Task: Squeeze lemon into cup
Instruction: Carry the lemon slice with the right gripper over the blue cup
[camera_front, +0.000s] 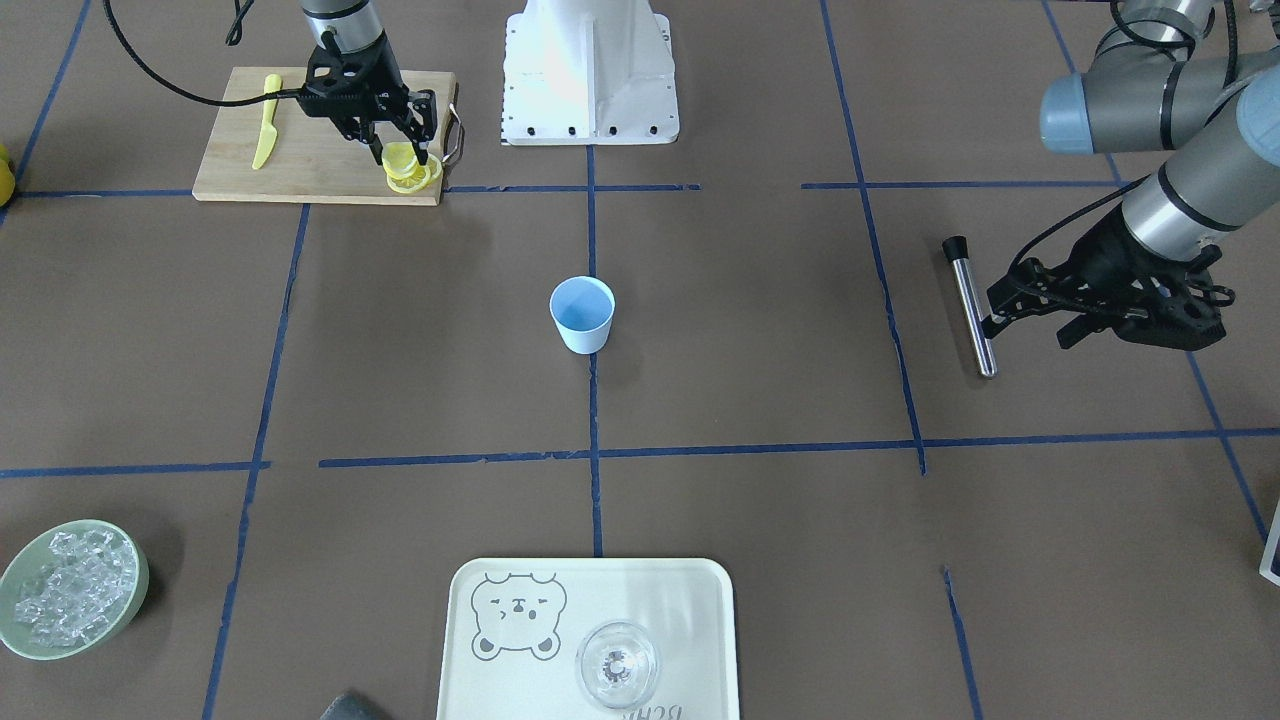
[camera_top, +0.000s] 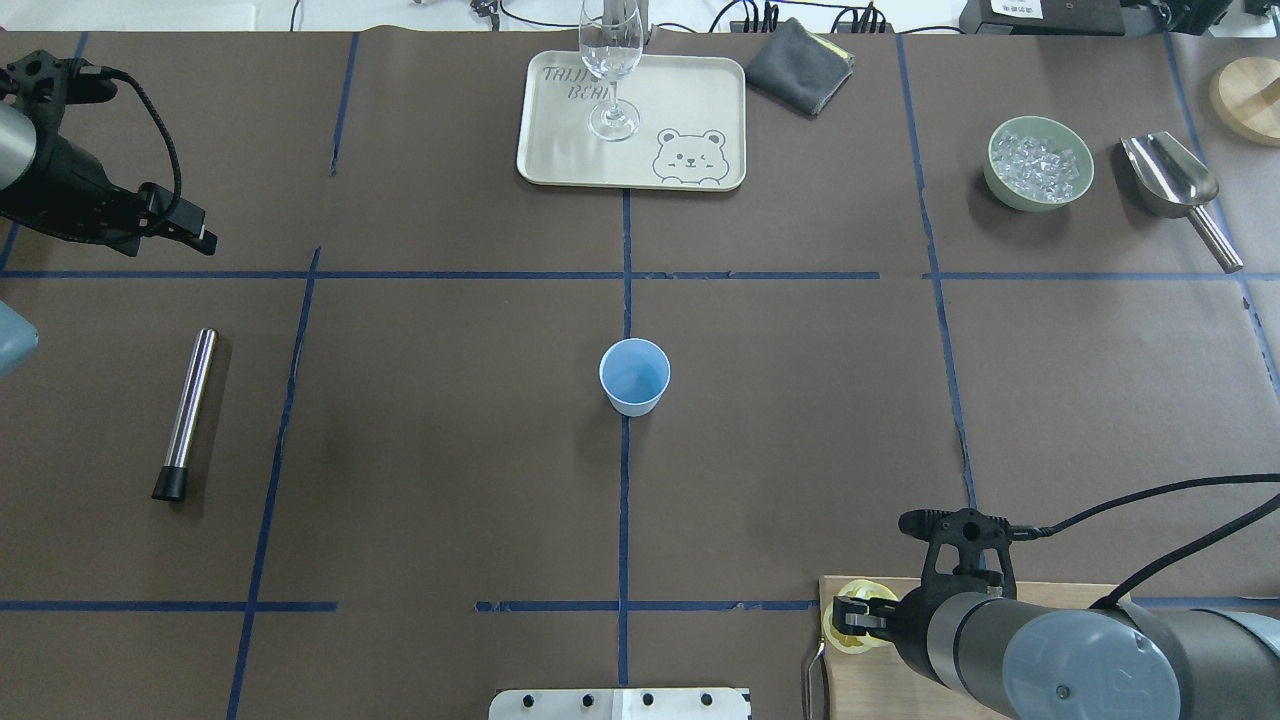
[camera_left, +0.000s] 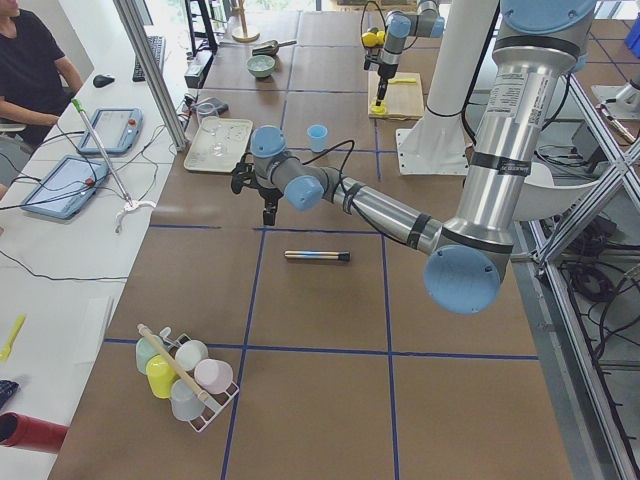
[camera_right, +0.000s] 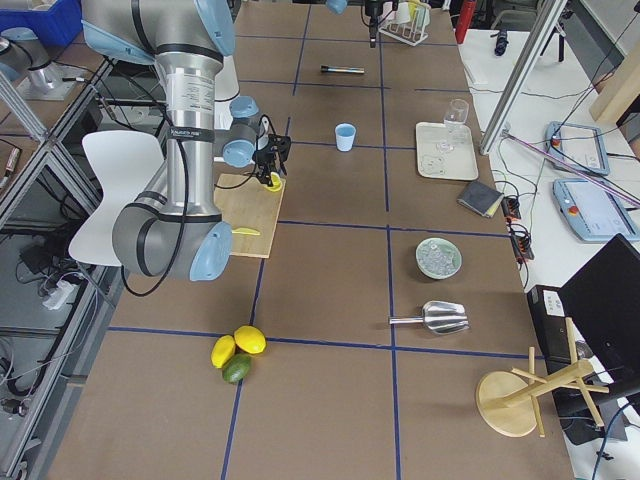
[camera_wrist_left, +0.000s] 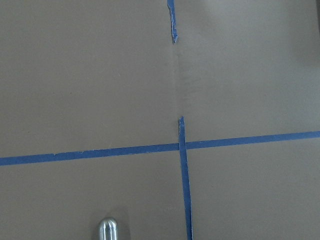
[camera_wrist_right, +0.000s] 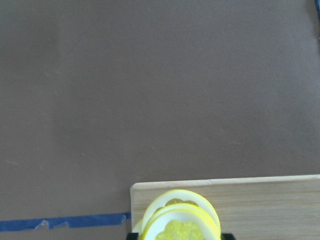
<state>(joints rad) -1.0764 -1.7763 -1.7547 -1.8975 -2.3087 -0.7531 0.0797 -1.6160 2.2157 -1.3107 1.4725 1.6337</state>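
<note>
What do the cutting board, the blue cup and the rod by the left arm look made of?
Cutting board: pale wood, matte, grain visible. Cup: likely plastic or coated paper, smooth, matte, uniform blue. Rod: polished metal, mirror-like glints, with a black cap, maybe rubber.

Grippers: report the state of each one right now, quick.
Left gripper: looks open, holding nothing.
Right gripper: closed on a lemon slice over the cutting board.
</note>
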